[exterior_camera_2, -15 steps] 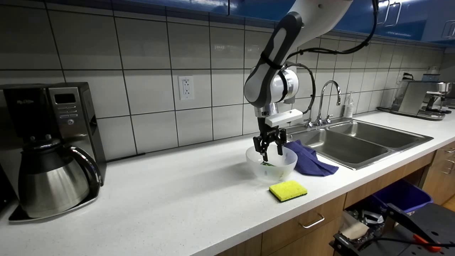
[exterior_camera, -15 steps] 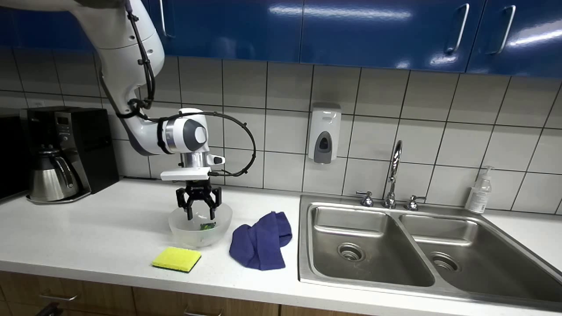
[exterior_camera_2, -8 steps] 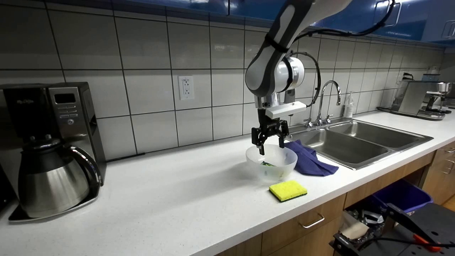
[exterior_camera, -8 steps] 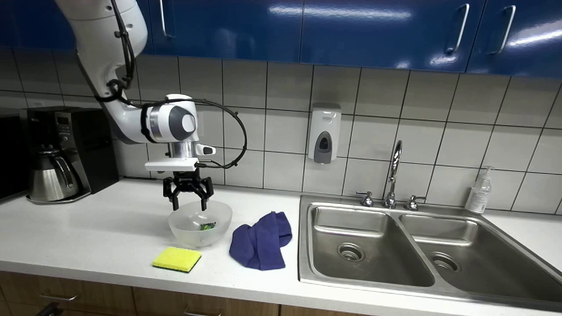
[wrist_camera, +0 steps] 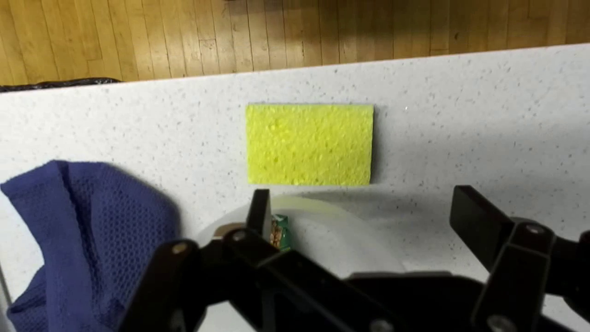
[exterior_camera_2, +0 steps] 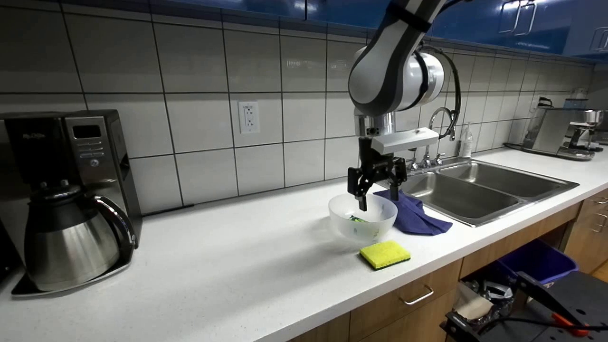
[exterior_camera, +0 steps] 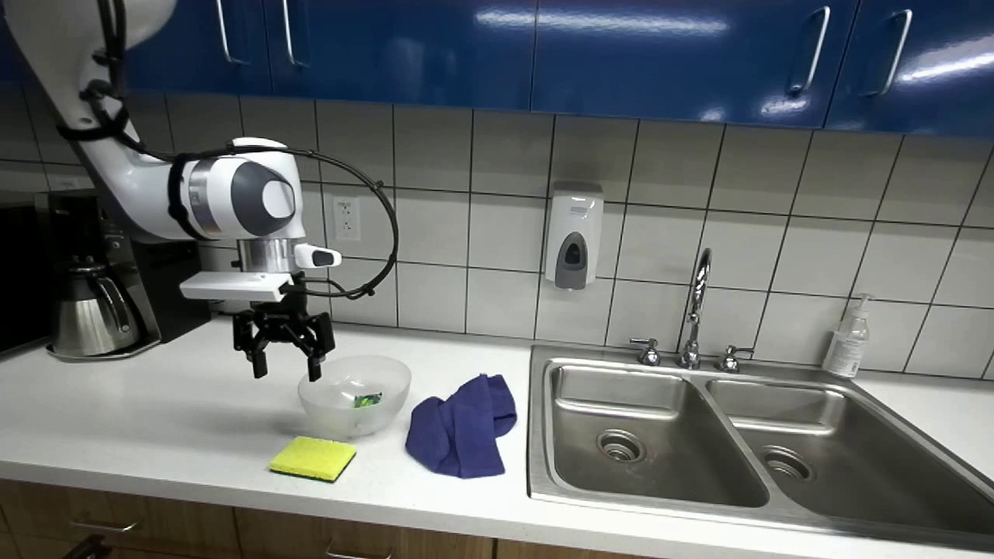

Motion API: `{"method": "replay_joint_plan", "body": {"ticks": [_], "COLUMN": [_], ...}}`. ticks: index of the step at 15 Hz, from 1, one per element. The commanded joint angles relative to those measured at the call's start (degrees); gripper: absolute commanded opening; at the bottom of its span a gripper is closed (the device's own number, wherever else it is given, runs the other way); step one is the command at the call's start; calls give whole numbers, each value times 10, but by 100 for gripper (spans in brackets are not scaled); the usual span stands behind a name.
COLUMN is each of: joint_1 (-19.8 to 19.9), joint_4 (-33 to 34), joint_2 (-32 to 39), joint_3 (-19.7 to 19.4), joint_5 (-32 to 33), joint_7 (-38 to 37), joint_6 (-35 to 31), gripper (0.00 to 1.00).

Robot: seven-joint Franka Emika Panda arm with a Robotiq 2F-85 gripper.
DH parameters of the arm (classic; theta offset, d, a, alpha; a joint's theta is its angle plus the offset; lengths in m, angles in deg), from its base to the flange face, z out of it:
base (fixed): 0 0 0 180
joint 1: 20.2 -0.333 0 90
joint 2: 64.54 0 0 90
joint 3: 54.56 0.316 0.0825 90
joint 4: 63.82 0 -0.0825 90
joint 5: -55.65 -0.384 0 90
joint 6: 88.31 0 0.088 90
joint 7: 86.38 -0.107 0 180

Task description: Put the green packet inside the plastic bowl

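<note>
The green packet lies inside the translucent plastic bowl on the counter. Both also show in an exterior view, the packet and the bowl. My gripper is open and empty, raised above the counter beside the bowl's rim in that exterior view. In the wrist view my open gripper has its fingers wide apart. There the left finger and the gripper body hide part of the packet and much of the bowl.
A yellow sponge lies in front of the bowl near the counter's front edge. A blue cloth lies beside the bowl, towards the double sink. A coffee maker stands at the counter's far end.
My open gripper has risen out of the bowl and moved away to the side, away from the sink and cloth. The packet stays in the bowl.
</note>
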Motion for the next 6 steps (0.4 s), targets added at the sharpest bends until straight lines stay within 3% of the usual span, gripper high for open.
{"method": "replay_joint_plan", "body": {"ticks": [1,3,4,6], "joint_1": [-4,-6,5,5], "joint_4": [-107,-148,-91,-122], "joint_2": [-94,-128,-69,-96], "joint_3": [14,27,23,31], "joint_5": [-2,-17,-3,-7], "joint_7": [-53,-79,-48,-63], "joint_6": [-30,-33,-19,-23], "gripper": [100,100,100,100]}}
